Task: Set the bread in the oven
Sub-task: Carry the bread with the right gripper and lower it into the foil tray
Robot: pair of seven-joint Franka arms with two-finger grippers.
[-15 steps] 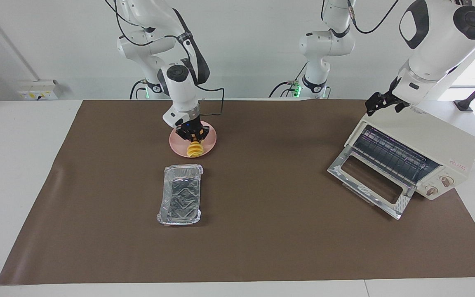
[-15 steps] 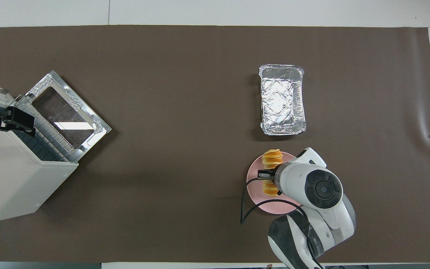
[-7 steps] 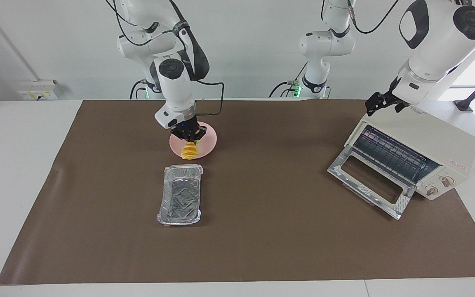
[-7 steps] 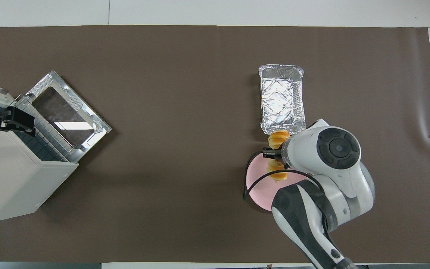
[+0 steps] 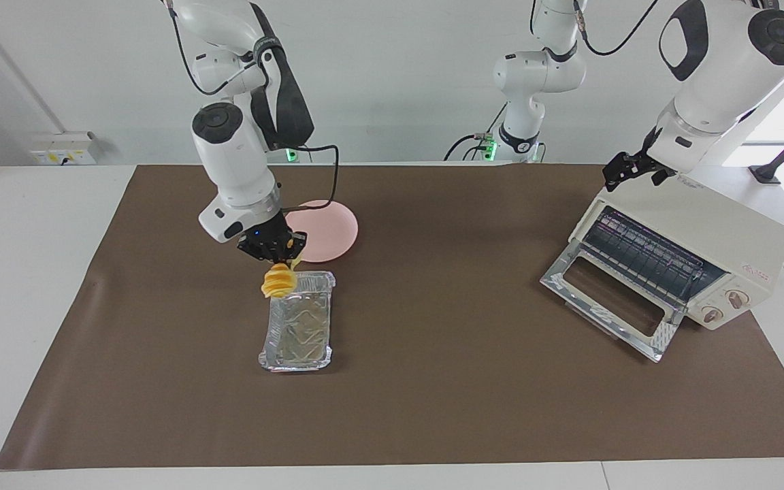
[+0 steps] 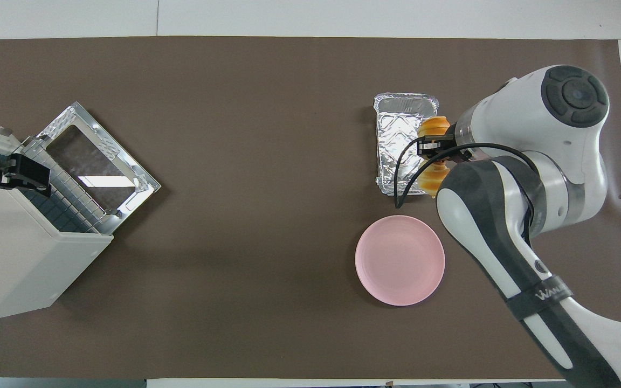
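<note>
- The right tool (image 5: pixel 276 255) is clamped on the bread (image 5: pixel 278 281), which hangs just below its fingertips, up in the air.
- Seen from across the counter (image 5: pixel 433 381), the bread is over the foil tray's (image 5: pixel 297 340) end nearest the pink plate (image 5: pixel 334 235); from overhead it sits at the tray's long edge, so I judge it not yet centred over the tray.
- The step in hand looks like setting the bread into the tray: shift the tool over the tray's middle, keep the loaf along the tray's length, then lower it before letting go, so the thin foil rim does not get bent.
- The plate lies bare, beside the tool toward the robots.
- The oven (image 5: pixel 725 231) stands well apart from the right tool, at the left arm's end, its glass door (image 5: pixel 610 299) folded down.
- The left tool (image 5: pixel 627 170) waits over the oven's top, its fingers apart and holding nothing.
</note>
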